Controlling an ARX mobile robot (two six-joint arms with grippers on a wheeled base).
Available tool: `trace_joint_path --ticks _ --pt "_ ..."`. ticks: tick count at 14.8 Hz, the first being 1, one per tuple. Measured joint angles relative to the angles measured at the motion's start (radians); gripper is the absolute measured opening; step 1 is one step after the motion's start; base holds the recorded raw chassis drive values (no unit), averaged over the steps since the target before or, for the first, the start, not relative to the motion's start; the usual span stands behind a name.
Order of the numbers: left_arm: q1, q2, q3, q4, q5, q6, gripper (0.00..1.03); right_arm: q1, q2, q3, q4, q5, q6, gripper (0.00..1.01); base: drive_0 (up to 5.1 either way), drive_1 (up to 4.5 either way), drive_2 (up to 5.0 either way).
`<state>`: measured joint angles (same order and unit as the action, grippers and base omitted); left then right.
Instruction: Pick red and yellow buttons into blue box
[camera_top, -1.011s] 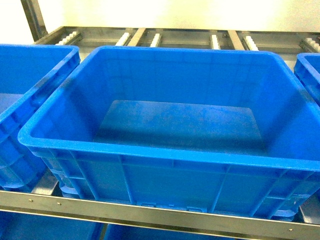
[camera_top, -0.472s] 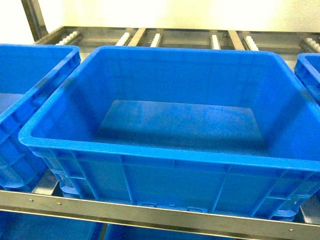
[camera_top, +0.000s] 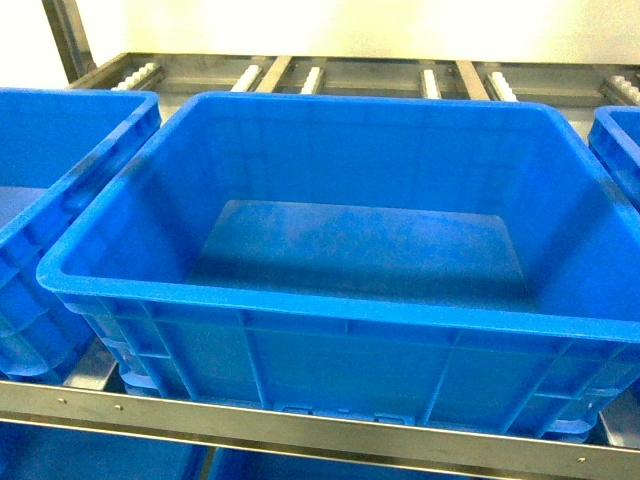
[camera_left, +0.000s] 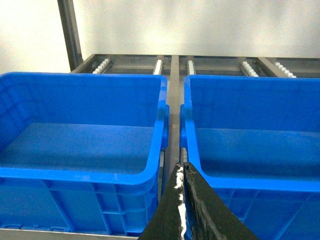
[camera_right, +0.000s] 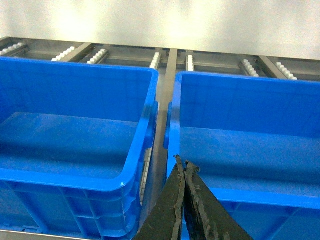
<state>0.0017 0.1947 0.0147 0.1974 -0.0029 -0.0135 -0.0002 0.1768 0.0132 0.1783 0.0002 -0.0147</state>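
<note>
Nothing is seen to have moved since the earlier head pictures: the large, deep, rectangular blue plastic crate (camera_top: 340, 310) sits in the same place on the metal roller shelf (camera_top: 300, 432), filling the middle of the head view. A thick rolled rim, smooth inner walls and ribbed outer walls are shown, and its scuffed floor is bare. No red-capped or yellow-capped button can be seen in any view.

A second blue plastic crate (camera_top: 60, 200) is set just beside it on the left, and the corner of a third blue crate (camera_top: 618, 135) is seen at the right edge. In the left wrist view, two blue crates are seen side by side, a narrow gap with a metal rail (camera_left: 173, 100) between them; which of them is the central crate cannot be told with certainty.

The left hand (camera_left: 183, 172) is seen low in the left wrist view, its black fingers pressed together on nothing, pointing at the gap between the two crates. The right hand (camera_right: 182, 164) is shown likewise in the right wrist view, fingers together and nothing held, in front of the gap between two crates.

White rollers (camera_top: 310, 78) are set in grey metal tracks behind the crates, and a pale, brightly lit wall (camera_top: 350, 25) closes the scene. More blue plastic is glimpsed below the shelf's front rail.
</note>
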Motion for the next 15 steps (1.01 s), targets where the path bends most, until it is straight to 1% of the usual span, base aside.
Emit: trace_joint_path --ticks 1,2,3,4,5,6,12,13,14,15 --pt "0.000 -0.014 0.000 -0.017 0.000 0.000 0.02 0.000 -0.024 0.000 -0.035 0.000 0.000 0.02 0.0 0.00 0.0" --pt "0.000 -0.027 0.000 -0.028 0.000 0.000 0.02 0.000 -0.120 0.000 -0.175 0.000 0.000 0.02 0.0 0.00 0.0" --pt "0.000 -0.109 0.000 -0.154 0.000 0.000 0.02 0.000 -0.176 0.000 -0.172 0.000 0.000 0.02 0.0 0.00 0.0" --pt "0.000 -0.177 0.000 -0.206 0.004 0.000 0.02 0.000 -0.173 0.002 -0.176 0.000 0.000 0.02 0.0 0.00 0.0" --pt "0.000 -0.184 0.005 -0.190 0.002 0.000 0.02 0.000 -0.171 0.000 -0.185 -0.001 0.000 0.02 0.0 0.00 0.0" --pt "0.000 -0.185 0.000 -0.207 0.001 0.001 0.02 0.000 -0.172 0.000 -0.179 -0.001 0.000 0.02 0.0 0.00 0.0" --pt "0.000 -0.185 0.000 -0.202 0.003 0.001 0.02 0.000 -0.173 0.000 -0.183 0.000 0.000 0.02 0.0 0.00 0.0" --pt "0.000 -0.185 0.000 -0.202 0.002 0.000 0.07 0.000 -0.173 0.000 -0.183 0.000 0.000 0.02 0.0 0.00 0.0" --pt "0.000 -0.185 0.000 -0.202 0.003 0.000 0.18 0.000 -0.173 0.000 -0.183 0.000 0.000 0.03 0.0 0.00 0.0" --pt "0.000 -0.185 0.000 -0.202 0.003 0.000 0.30 0.000 -0.173 0.000 -0.183 0.000 0.000 0.15 0.0 0.00 0.0"
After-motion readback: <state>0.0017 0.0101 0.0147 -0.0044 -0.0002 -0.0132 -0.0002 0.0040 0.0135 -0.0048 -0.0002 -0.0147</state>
